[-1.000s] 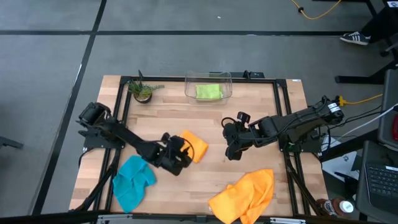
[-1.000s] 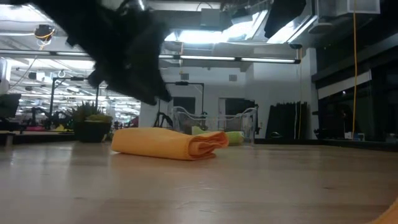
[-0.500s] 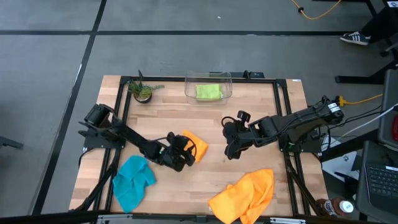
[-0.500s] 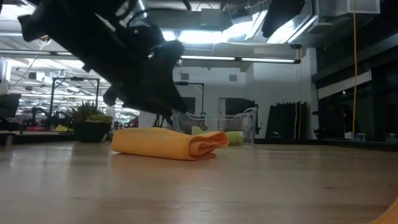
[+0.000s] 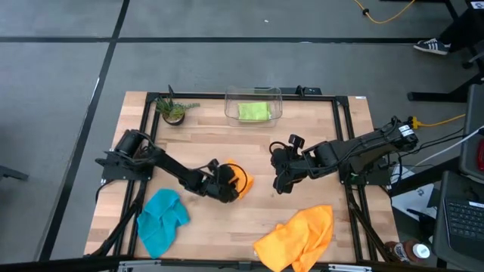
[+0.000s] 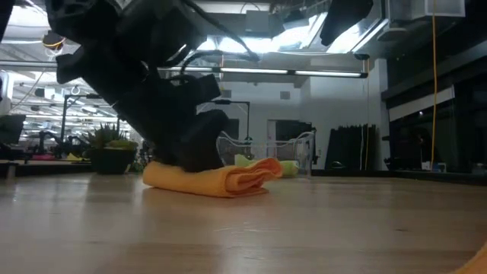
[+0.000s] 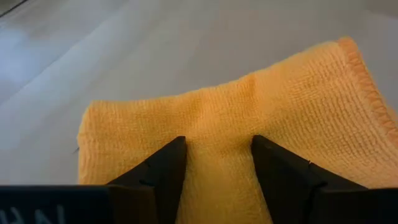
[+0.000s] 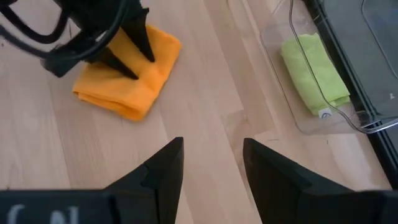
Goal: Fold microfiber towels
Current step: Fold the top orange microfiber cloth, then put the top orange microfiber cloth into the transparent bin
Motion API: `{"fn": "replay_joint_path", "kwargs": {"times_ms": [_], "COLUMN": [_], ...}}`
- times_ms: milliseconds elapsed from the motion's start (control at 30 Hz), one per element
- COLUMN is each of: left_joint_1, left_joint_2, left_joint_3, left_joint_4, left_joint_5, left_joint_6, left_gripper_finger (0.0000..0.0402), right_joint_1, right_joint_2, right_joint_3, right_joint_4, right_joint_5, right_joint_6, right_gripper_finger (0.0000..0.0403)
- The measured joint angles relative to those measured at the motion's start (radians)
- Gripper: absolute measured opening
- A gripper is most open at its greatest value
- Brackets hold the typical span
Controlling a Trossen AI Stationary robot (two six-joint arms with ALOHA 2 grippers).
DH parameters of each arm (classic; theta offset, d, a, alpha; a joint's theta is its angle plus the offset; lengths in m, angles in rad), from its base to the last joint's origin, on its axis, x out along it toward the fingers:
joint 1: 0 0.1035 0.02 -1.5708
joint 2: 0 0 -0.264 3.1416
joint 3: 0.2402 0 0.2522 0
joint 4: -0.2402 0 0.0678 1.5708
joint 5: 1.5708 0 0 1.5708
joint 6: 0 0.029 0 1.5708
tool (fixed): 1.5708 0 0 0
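Left wrist view shows the left gripper (image 7: 217, 171) with its fingers (image 7: 163, 167) parted and pressed down onto the folded orange towel (image 7: 249, 130), a ridge of cloth between them; they are not closed on it. From above, that gripper (image 5: 225, 183) sits on the towel (image 5: 240, 178) near the middle of the worktop (image 5: 249, 143), the left arm reaching in from the left edge. At table height the dark gripper (image 6: 186, 141) comes down on the middle of the towel (image 6: 236, 177) from behind.

The right gripper (image 5: 281, 181) hangs over bare wood to the right of that towel, apart from it, fingers (image 8: 163, 163) parted and holding nothing.

A teal towel (image 5: 161, 217) lies crumpled by the front left, well apart from the loose orange towel (image 5: 299, 236) at the front right. The lime green towel (image 5: 253, 111) lies folded inside the clear bin (image 5: 230, 98) at the back edge, with a small potted plant (image 5: 173, 111) to its left.
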Motion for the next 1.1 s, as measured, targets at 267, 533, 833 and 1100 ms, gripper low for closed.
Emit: {"fn": "replay_joint_path", "kwargs": {"times_ms": [267,533,833,1100], "left_joint_1": [0.008,0.007,-0.068,-0.106], "left_joint_2": [-0.051,-0.207,-0.265,-0.245], "left_joint_3": [-0.001,-0.007,-0.006,-0.006], "left_joint_4": [0.004,-0.029,-0.102,-0.156], "left_joint_5": [0.204,0.173,0.167,0.121], "left_joint_6": [0.348,0.359,0.279,0.217], "left_gripper_finger": [0.0182,0.0182,0.0182,0.0182], "right_joint_1": [0.000,0.000,-0.015,-0.170], "right_joint_2": [0.000,0.000,0.009,0.095], "right_joint_3": [-0.016,-0.058,-0.058,-0.058], "right_joint_4": [0.004,0.006,0.138,0.208], "right_joint_5": [-0.001,-0.008,-0.079,-0.360], "right_joint_6": [0.000,0.022,0.129,0.144], "right_gripper_finger": [0.0168,0.0168,0.0170,0.0236]}}
